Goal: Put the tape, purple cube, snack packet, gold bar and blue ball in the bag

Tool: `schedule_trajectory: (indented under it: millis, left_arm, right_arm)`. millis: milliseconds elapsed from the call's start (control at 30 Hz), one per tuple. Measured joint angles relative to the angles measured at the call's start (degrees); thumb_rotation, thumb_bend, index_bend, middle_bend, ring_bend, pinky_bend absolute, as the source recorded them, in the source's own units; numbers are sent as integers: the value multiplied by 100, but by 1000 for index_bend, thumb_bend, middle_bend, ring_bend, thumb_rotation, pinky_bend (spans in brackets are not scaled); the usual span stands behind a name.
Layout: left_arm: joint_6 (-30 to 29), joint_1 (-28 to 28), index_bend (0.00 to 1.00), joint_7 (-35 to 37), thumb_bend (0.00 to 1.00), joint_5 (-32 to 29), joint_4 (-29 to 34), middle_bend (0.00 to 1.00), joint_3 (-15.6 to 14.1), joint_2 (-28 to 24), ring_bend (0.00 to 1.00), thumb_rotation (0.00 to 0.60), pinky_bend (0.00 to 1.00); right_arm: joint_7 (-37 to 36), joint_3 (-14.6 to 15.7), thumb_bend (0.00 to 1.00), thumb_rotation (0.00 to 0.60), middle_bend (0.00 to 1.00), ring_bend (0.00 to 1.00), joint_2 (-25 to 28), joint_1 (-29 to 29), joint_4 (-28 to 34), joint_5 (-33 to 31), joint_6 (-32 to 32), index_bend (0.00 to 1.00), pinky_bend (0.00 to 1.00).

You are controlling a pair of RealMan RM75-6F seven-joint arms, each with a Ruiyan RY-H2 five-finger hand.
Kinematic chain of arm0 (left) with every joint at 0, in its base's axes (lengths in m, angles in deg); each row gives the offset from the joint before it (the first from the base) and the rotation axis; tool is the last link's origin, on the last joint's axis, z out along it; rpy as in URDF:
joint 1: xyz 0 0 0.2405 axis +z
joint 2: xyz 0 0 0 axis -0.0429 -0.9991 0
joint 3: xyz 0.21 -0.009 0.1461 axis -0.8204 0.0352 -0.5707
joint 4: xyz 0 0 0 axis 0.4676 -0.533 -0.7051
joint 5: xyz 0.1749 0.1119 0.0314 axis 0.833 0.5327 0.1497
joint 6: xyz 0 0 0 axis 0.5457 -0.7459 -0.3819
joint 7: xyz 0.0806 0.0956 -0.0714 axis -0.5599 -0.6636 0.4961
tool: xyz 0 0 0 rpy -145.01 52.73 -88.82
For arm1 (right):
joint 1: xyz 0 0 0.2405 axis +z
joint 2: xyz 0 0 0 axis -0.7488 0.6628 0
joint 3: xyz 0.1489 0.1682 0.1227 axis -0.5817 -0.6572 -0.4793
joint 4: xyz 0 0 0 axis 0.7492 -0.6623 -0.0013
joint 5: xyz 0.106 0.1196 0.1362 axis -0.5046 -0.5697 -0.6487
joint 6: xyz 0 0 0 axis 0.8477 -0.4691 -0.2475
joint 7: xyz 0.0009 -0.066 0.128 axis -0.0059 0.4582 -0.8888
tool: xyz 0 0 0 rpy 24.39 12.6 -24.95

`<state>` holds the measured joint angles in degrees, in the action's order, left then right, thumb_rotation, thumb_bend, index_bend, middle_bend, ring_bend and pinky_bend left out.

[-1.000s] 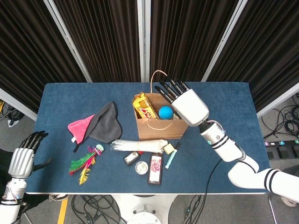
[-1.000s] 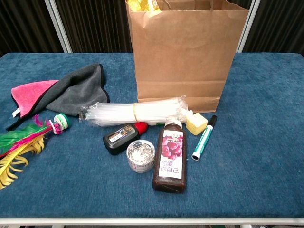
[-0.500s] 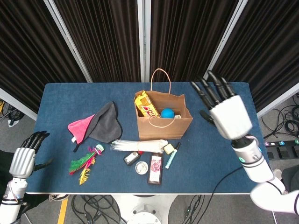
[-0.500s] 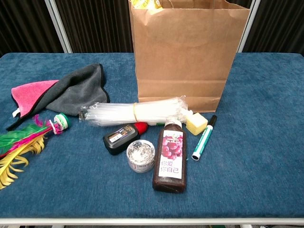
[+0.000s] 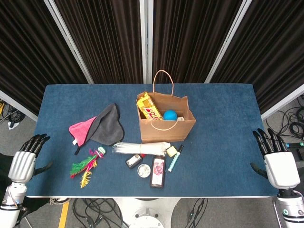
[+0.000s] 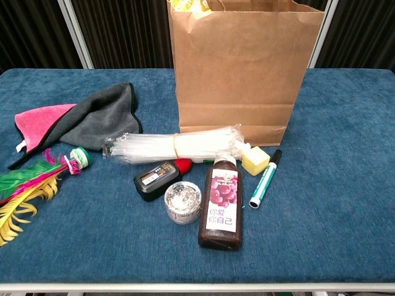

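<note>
Bag (image 5: 166, 124) stands upright mid-bench (image 5: 228, 109), handles up. Blue ball (image 5: 169, 115) sits inside it, snack packet (image 5: 147, 108) pokes out at its left rim. Tape, purple cube and gold bar can't be made out from either view.

Left hand (image 5: 22, 160) hangs off the bench's left edge, fingers extended and apart, holding nothing. Right hand (image 5: 278, 161) off the right edge, same: fingers spread, empty.

Clutter in front of the bag: bundle of clear straws (image 6: 176, 147), dark bottle (image 6: 221, 203), green marker (image 6: 265, 179), grey cloth (image 6: 99, 117), feathers (image 6: 24, 188).
</note>
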<state>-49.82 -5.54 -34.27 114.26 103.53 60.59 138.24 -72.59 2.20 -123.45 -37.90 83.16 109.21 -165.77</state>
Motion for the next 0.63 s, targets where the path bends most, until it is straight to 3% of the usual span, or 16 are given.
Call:
schedule_trajectory:
  millis: [233,633]
  left_arm:
    - [-69,51,223,-142,224,8,141,256,-14,-3,158,600,250]
    - [-23,14,223,-136,225,38,223,256,-13,-74,158,600,250]
  right_arm:
    - [-466,-68,0,600,76,0,-1098,-51,-1604,243,23,0,149]
    - [-407,-341,0,600,73,0,-1454,-82,-1946,80,316,0,149]
